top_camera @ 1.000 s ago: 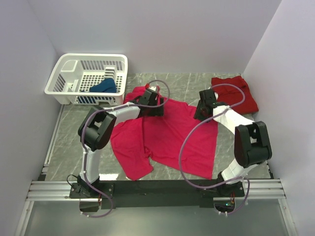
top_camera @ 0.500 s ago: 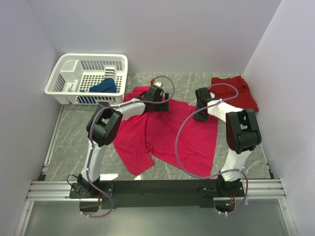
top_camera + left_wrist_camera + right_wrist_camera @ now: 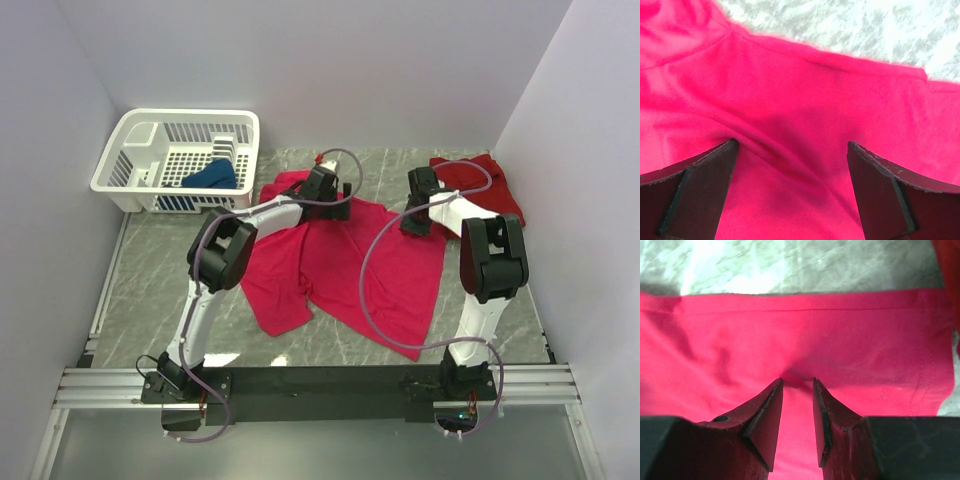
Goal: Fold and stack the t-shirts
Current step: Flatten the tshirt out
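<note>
A: Reaching far out, both arms sit low over the grey marbled desk (image 3: 150, 290). Left jaws?
B: Spread wide, pads (image 3: 695, 185) pressed on the magenta t-shirt (image 3: 340, 270), a soft ridge of cloth between them. Nothing gripped.
A: Right jaws?
B: Narrowed to a slit near a stitched edge, cloth puckered at the tips. Held or not, cannot tell.
A: Shirt's place?
B: Centre, spread and rumpled. Darker red t-shirt (image 3: 485, 190) at 2 o'clock. Dark blue t-shirt (image 3: 212, 177) bunched in the white lattice basket (image 3: 130, 130) at 10 o'clock.

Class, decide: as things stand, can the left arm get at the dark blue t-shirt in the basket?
Probably yes: the basket is open-topped, the dark blue t-shirt lies uncovered inside, and the left tool is open.
</note>
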{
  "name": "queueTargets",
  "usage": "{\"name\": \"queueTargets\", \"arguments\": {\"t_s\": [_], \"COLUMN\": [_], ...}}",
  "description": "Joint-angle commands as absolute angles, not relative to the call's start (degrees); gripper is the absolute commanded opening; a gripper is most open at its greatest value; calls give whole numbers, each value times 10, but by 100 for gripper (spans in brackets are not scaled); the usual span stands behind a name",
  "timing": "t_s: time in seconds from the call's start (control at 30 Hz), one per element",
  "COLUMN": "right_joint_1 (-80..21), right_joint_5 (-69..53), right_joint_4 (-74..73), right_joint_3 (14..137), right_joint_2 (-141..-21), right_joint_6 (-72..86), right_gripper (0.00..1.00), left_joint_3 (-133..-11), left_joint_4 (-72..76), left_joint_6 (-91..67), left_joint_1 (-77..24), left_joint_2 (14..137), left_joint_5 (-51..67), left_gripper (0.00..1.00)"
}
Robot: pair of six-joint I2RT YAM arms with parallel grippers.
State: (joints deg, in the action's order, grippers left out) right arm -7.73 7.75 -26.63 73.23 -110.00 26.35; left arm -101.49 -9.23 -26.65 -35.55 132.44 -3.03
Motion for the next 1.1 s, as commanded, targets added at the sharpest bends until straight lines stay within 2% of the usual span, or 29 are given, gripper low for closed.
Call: {"name": "queueTargets", "arguments": {"t_s": [0.0, 0.13, 0.17, 0.33, 0.53, 0.7, 1.07], "right_joint_1": [-78, -82, -83, -106, -125, -139, -151], "right_joint_5": [53, 13, 5, -18, -32, -28, -16], "right_joint_4": [-252, -216, -210, -188, -175, -186, -215], "right_joint_3": [736, 682, 667, 566, 478, 445, 407], "right_joint_2": [-1056, -952, -933, -814, -710, -640, -575], "right_joint_6": [243, 240, 242, 246, 259, 263, 266], "right_gripper": [38, 40, 40, 41, 41, 41, 41], "left_joint_3": [-948, -798, -719, -487, -352, -314, -247], "left_joint_4": [-57, -22, -22, -91, -195, -255, -229], "left_joint_6": [-259, -293, -306, -445, -583, -657, -712], "left_joint_1": [-360, -381, -388, -429, -468, -479, -493], "left_joint_2": [1223, 1015, 979, 788, 640, 586, 571], "left_joint_5": [-62, -161, -186, -267, -281, -294, -225], "left_gripper": [97, 97, 97, 97, 97, 97, 97]}}
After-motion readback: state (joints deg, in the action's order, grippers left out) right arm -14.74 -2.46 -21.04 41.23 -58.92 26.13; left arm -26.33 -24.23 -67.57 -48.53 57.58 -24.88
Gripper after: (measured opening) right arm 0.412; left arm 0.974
